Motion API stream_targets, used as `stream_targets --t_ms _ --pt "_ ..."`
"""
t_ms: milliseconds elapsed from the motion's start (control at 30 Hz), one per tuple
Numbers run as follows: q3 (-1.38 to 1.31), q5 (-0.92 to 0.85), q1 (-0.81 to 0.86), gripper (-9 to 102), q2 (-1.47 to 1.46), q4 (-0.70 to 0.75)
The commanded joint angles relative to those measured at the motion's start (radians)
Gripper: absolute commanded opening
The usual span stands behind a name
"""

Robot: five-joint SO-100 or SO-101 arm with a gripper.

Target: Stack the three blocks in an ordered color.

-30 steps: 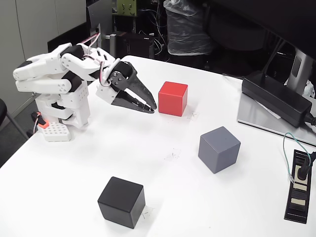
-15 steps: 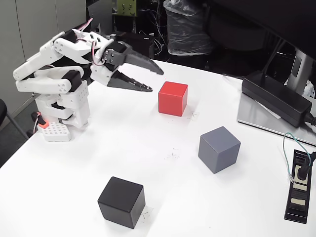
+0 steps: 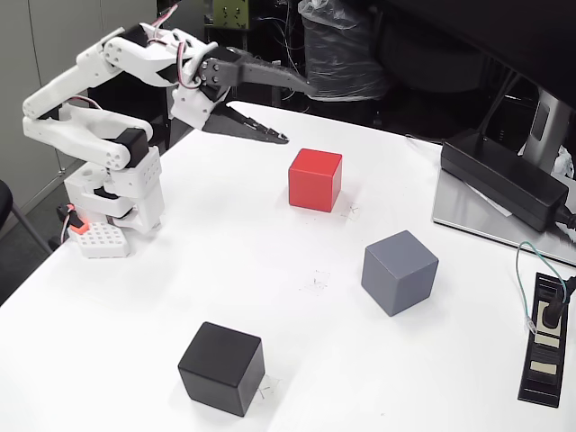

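Observation:
Three cubes sit apart on the white table [image 3: 270, 270] in the fixed view. The red block [image 3: 315, 179] is farthest back, the blue-grey block [image 3: 400, 271] lies to its right and nearer, and the black block [image 3: 221, 367] is at the front. My gripper [image 3: 299, 112] hangs in the air above and just left of the red block. Its black fingers are spread wide, open, with nothing between them. The white arm reaches out from its base [image 3: 112, 202] at the left.
A long black power brick [image 3: 504, 178] rests on a grey slab at the right edge. A black power strip [image 3: 545, 346] with a green cable lies at the front right. Dark clutter and a bagged bin stand behind the table.
The arm has lifted, raising the gripper from beside the red block to above it. The fingers have spread from nearly shut to wide open.

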Motion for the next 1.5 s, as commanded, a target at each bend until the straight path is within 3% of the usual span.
stream_targets --t_ms 0,267,433,1033,1467 --pt "-0.147 -0.048 0.046 25 -0.137 0.002" --pt "-0.46 -0.291 0.244 25 -0.563 0.021" --pt "-0.611 -0.463 0.284 25 -0.75 0.104" --pt "-1.046 -0.776 0.278 25 -1.318 0.279" --pt "-1.16 -0.79 0.107 26 -1.442 0.35"
